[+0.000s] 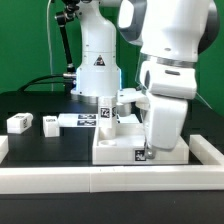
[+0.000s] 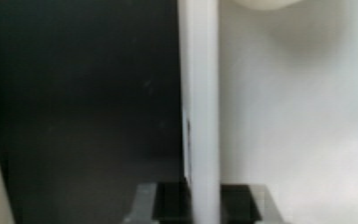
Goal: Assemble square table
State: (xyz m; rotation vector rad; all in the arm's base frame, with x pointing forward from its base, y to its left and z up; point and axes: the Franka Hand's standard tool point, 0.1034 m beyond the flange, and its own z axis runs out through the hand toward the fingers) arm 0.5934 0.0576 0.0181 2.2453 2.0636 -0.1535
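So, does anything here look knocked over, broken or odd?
Nothing stands out. The square top lies flat by the front rail, the gripper clamping its rim, and two legs sit apart, none visibly damaged.

One square tabletop (image 1: 115, 148), one marker board (image 1: 78, 120) and one arm (image 1: 165, 60). Three legs can be counted: a loose leg (image 1: 18, 122) near the worktop's (image 1: 40, 145) edge at the exterior view's left, a second leg (image 1: 50, 123) beside it, and a third leg (image 1: 108, 112) upright at the tabletop's far edge.
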